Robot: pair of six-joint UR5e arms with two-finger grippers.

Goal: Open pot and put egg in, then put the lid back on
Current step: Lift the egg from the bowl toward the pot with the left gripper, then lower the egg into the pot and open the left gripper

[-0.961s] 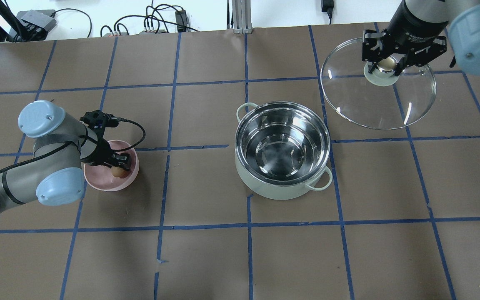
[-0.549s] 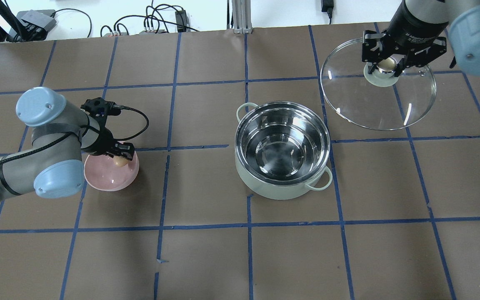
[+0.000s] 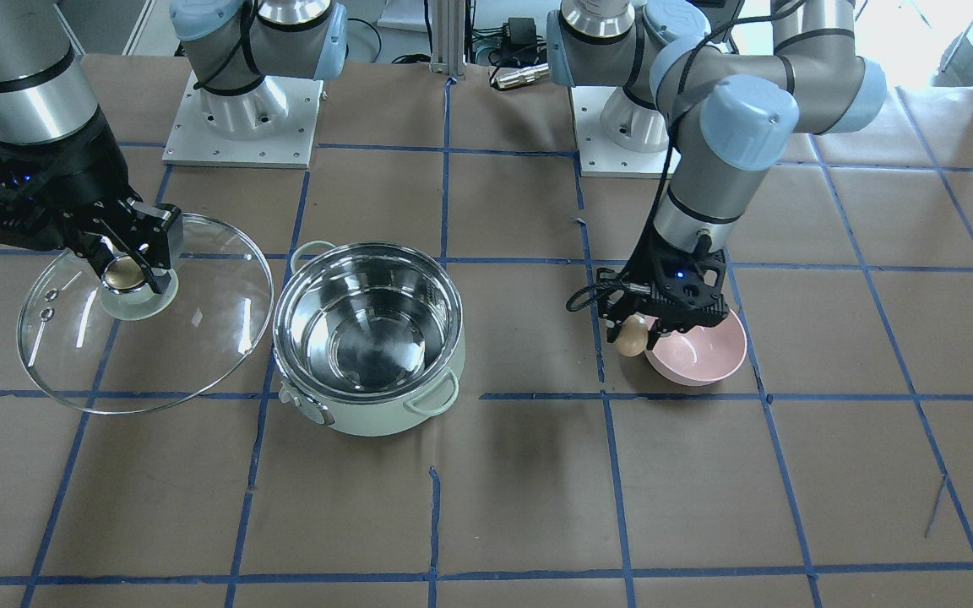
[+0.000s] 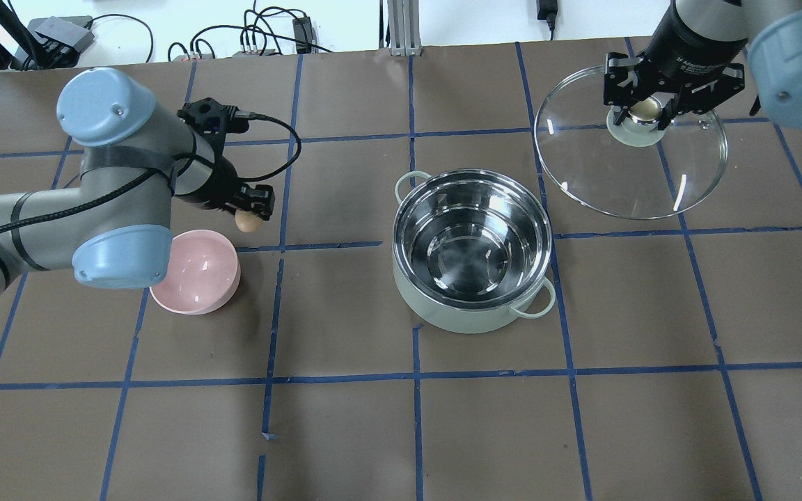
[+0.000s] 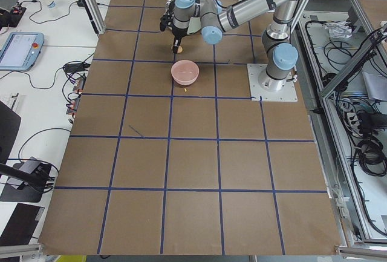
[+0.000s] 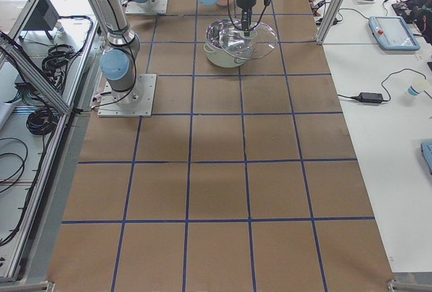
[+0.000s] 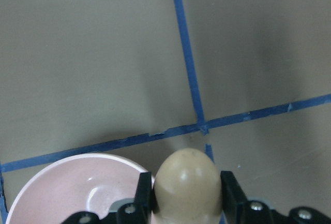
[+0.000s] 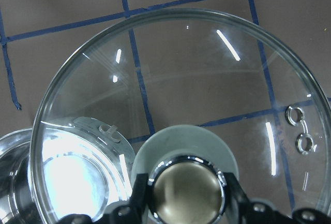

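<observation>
Moved: the left gripper (image 4: 248, 220) has lifted the egg (image 3: 632, 336) out of the pink bowl (image 4: 195, 275) and carried it past the rim, toward the pot's side
Bench (image 4: 484, 431): one, brown, gridded with blue tape
Lid (image 4: 624, 174): one, clear glass, held up by its knob (image 4: 645, 110), to the right of the pot
Pot (image 4: 467, 316): one, mint green, open, upright mid-bench
Bowl: one, pink, upright
Grippers: two; left jaws clamped on the egg's sides, right gripper (image 4: 645, 113) with jaws clamped on the knob
Egg: one, tan, in the air just beside the bowl, well apart from the pot
</observation>
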